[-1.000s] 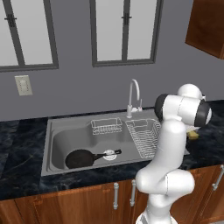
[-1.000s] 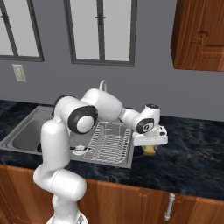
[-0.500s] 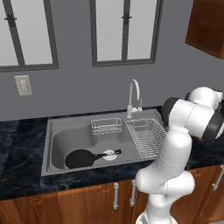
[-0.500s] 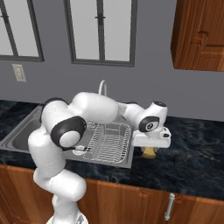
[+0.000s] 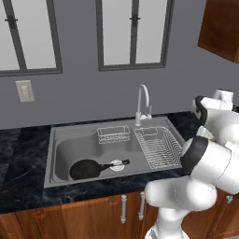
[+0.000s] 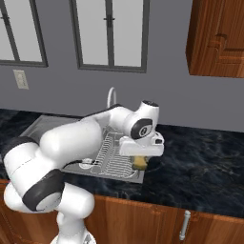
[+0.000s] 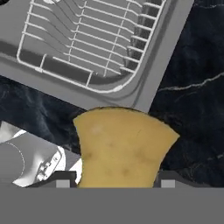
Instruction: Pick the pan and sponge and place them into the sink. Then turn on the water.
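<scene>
The small yellow sponge (image 7: 124,148) is held above the black marbled counter just right of the sink's rim (image 7: 155,78). My gripper (image 7: 116,184) hangs straight over it, jaws closed on it, one dark fingertip (image 7: 63,183) against each side of the block. From the right base view the sponge shows below the hand, held in the gripper (image 6: 142,159). The black pan (image 5: 86,169) rests in the grey sink (image 5: 65,140), handle pointing right toward the white drain. No water runs from the silver gooseneck faucet (image 5: 142,100).
A wire dish rack (image 5: 158,147) fills the sink's right part and a wire basket (image 5: 113,134) hangs at its back. Dark counter (image 6: 205,162) stretches to the right of the sponge. A wooden wall cabinet (image 6: 217,38) hangs above it.
The arm's elbow has swung round while the hand rose a little and carried the sponge left toward the sink. The jaws have narrowed slightly around the block.
</scene>
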Robot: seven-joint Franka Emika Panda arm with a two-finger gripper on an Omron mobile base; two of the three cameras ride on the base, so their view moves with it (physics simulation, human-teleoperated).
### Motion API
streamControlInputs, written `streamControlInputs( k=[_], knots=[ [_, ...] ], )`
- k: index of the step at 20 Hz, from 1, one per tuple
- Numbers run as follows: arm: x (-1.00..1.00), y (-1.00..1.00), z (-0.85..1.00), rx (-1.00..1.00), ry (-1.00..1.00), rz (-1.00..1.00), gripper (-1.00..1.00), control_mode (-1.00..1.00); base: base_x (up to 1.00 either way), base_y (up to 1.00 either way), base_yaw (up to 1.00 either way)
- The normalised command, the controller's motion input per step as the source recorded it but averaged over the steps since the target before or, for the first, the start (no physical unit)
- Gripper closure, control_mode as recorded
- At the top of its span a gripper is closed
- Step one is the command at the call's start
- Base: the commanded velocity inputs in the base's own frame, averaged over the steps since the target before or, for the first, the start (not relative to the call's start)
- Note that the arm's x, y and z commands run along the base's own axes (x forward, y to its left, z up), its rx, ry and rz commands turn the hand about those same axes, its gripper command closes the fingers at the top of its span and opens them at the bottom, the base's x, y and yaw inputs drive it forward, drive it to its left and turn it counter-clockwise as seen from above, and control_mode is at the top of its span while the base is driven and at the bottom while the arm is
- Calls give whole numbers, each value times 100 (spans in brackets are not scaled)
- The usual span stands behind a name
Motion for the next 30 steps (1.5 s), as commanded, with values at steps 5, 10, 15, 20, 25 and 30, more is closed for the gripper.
streamControlInputs(
  k=[5, 10, 15, 20, 25, 30],
  knots=[
    [-29, 100, 38, -1, 0, 14, 100, -100, 0, 0, 0],
    [-13, 100, 14, -6, 0, 12, 100, -100, 0, 0, 0],
    [-4, 100, 14, -5, -1, 8, 100, -100, 0, 0, 0],
    [0, 100, 3, -1, 0, 6, 100, -100, 0, 0, 0],
    [15, 100, 0, 0, 1, 4, 100, -100, 0, 0, 0],
    [60, 99, 0, 0, 3, 1, 100, -100, 0, 0, 0]
  ],
)
